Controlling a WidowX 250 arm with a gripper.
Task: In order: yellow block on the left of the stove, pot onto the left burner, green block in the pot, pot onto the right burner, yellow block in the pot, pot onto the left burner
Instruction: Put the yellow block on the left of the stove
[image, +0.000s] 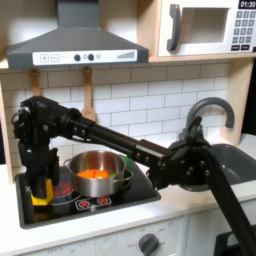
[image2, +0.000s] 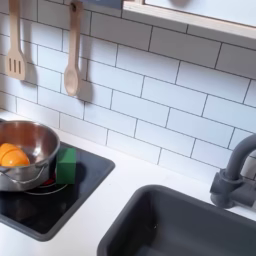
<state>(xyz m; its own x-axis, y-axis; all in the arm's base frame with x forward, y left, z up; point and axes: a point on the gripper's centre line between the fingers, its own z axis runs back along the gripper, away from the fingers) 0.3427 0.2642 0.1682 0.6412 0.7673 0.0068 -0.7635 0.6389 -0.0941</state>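
In the first exterior view my gripper (image: 40, 186) points down over the stove's (image: 120, 204) left end. The yellow block (image: 40, 194) is at its fingertips, low over the surface, and the fingers look closed on it. The steel pot (image: 98, 172) stands right of the gripper on the right burner, with an orange piece (image: 94, 174) inside. Part of the left burner (image: 63, 188) shows red between gripper and pot. In the second exterior view the pot (image2: 24, 148) is at the left, and the green block (image2: 66, 165) stands on the stove (image2: 75, 200) against its right side.
A sink (image2: 190, 225) with a dark faucet (image2: 236, 172) lies right of the stove. Wooden utensils (image2: 71, 55) hang on the tiled wall behind. A hood (image: 75, 42) and a microwave (image: 205, 26) are overhead. My arm (image: 120, 140) stretches across above the pot.
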